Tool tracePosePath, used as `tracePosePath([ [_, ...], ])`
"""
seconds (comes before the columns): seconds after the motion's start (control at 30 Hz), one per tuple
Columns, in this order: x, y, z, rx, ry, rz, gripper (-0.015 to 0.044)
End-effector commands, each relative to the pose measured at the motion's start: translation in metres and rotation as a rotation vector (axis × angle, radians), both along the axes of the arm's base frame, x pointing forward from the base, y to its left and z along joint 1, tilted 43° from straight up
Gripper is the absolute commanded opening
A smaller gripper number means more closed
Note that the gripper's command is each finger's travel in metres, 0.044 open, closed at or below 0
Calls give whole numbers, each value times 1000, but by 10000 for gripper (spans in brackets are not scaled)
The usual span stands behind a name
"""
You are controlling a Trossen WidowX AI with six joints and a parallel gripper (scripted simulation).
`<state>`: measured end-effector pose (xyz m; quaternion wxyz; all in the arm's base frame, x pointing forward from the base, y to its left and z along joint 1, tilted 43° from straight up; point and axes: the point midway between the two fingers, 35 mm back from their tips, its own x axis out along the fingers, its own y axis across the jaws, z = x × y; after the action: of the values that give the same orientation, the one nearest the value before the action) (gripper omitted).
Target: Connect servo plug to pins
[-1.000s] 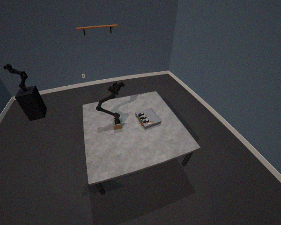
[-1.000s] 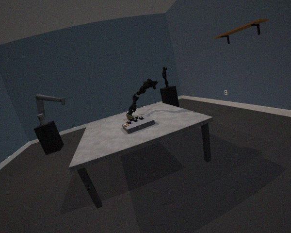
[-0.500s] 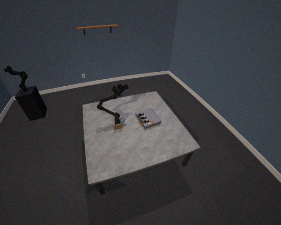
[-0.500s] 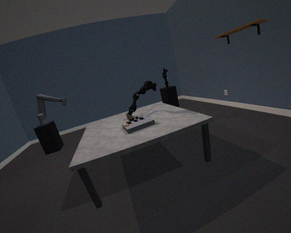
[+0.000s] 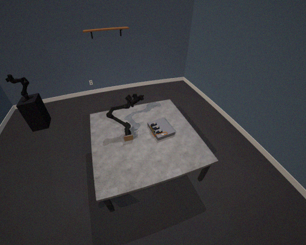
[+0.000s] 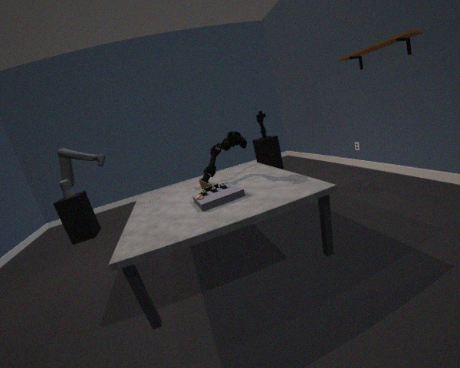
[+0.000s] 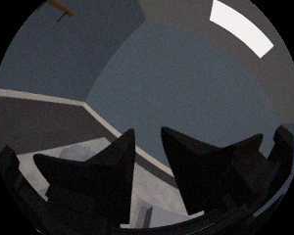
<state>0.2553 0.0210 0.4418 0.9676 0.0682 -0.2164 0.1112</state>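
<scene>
The grey holder (image 5: 167, 125) (image 6: 225, 199) lies on the table (image 5: 148, 163) (image 6: 162, 221); part of it shows at the bottom of the wrist view. Several small dark parts sit along one side of its top. An orange lead (image 5: 166, 132) (image 6: 199, 197) loops at one corner of the holder. The plug, its holes, the pins and the dot are too small to make out. My gripper (image 7: 147, 132) is partly open and empty, with a clear gap between its dark fingers. It is high above the table, away from the holder, and points out across the room.
A wooden block (image 5: 128, 138) is at my arm's base, beside the holder. A black pedestal with another dark arm (image 5: 24, 84) (image 6: 262, 124) and a second pedestal with a grey arm (image 6: 65, 170) stand off the table. A wooden shelf (image 5: 105, 29) (image 6: 380, 44) is on the wall.
</scene>
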Motion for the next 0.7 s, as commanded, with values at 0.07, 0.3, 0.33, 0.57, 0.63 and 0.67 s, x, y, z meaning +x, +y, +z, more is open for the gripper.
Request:
tracePosePath([
  [0.07, 19, -5, -26, -19, 90, -55, 115],
  [0.3, 36, -11, -56, -49, 187, -119, 115],
  [0.33, 38, -12, -60, -54, 202, -128, 115],
  [0.57, 52, -18, -92, -97, 305, -191, 115],
  [0.63, 55, -19, -101, -111, 335, -208, 115],
  [0.67, 57, -20, -106, -119, 351, -216, 115],
])
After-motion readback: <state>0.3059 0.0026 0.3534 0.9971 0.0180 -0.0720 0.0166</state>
